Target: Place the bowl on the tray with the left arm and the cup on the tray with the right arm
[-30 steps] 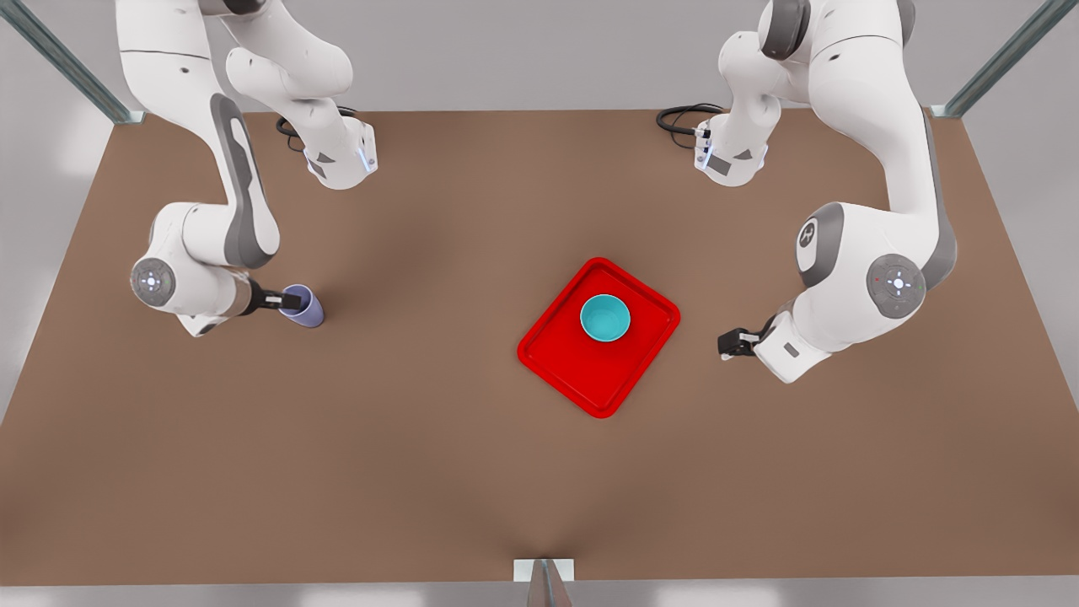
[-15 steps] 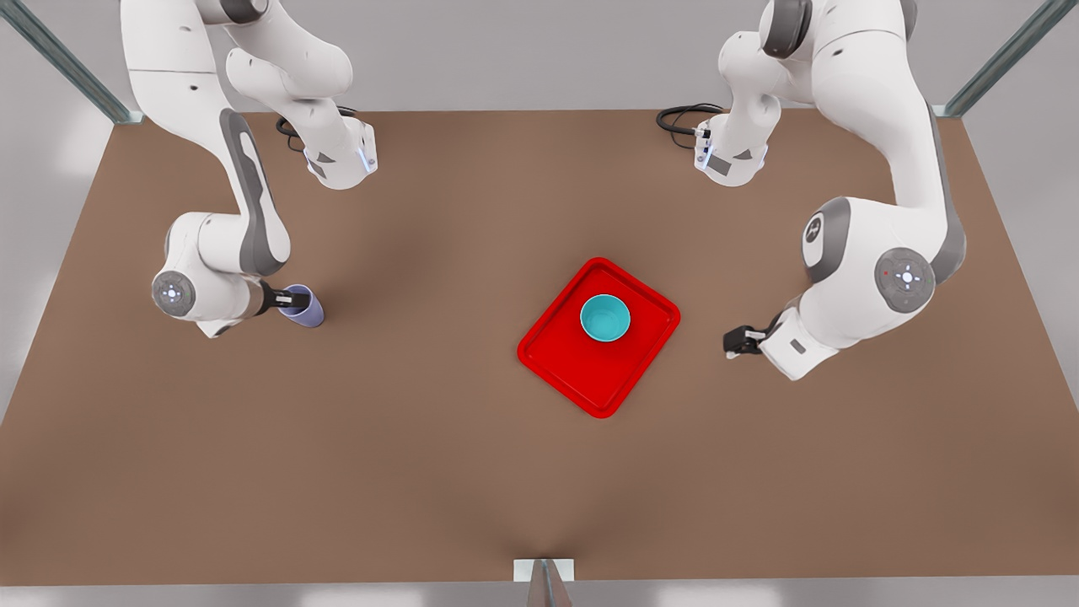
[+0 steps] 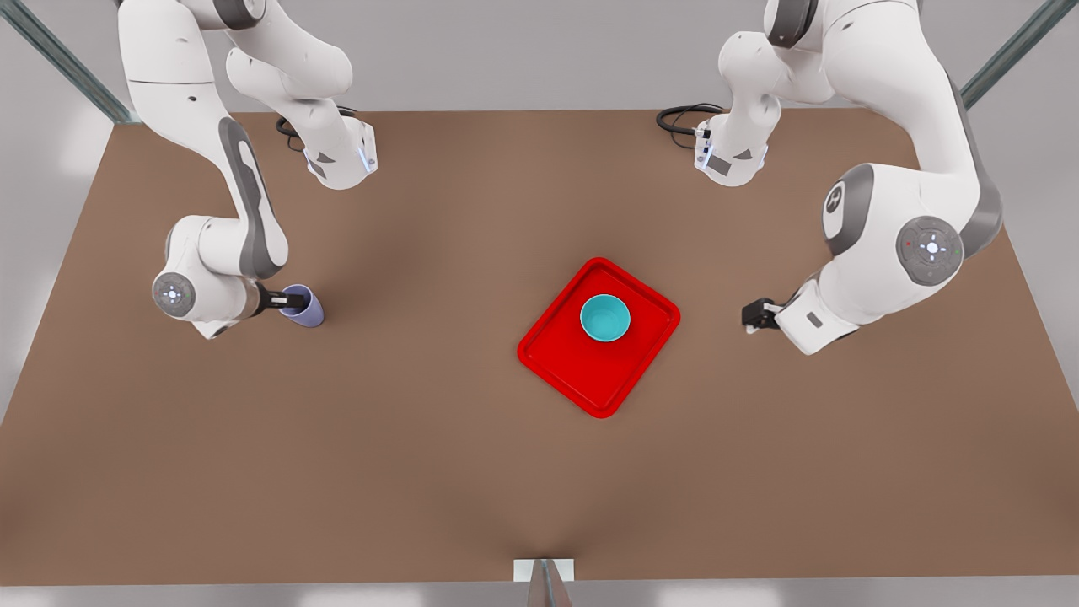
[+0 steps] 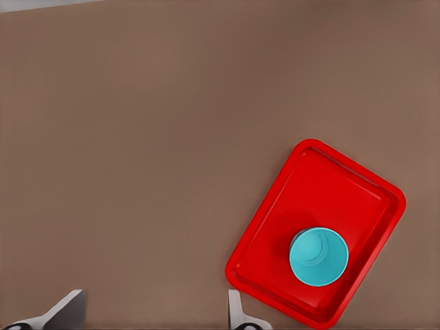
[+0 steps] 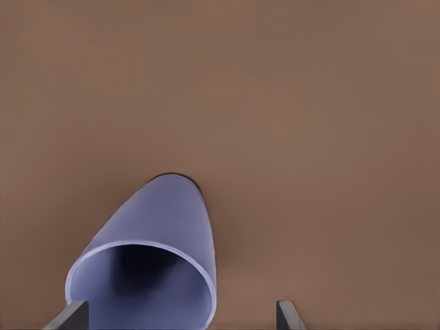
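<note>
The teal bowl (image 3: 604, 318) (image 4: 318, 256) stands upright on the red tray (image 3: 565, 362) (image 4: 295, 199), toward its far corner. My left gripper (image 3: 753, 317) (image 4: 148, 320) hovers off the tray's side on the front view's right, open and holding nothing. The lavender cup (image 3: 305, 308) (image 5: 165, 220) stands on the table at the front view's left. My right gripper (image 3: 287, 298) (image 5: 179, 317) is at its rim, open, with the fingers straddling the cup's mouth.
Brown table with both arm bases (image 3: 341, 156) (image 3: 729, 156) and black cables (image 3: 683, 118) at the back edge. Metal frame posts stand at the back corners. A small bracket (image 3: 544, 573) sits at the front edge. Bare table lies between cup and tray.
The left arm has drawn back from the tray toward the front view's right and risen. The right arm shifted slightly at the cup, then held still. Bowl, cup and tray have not moved.
</note>
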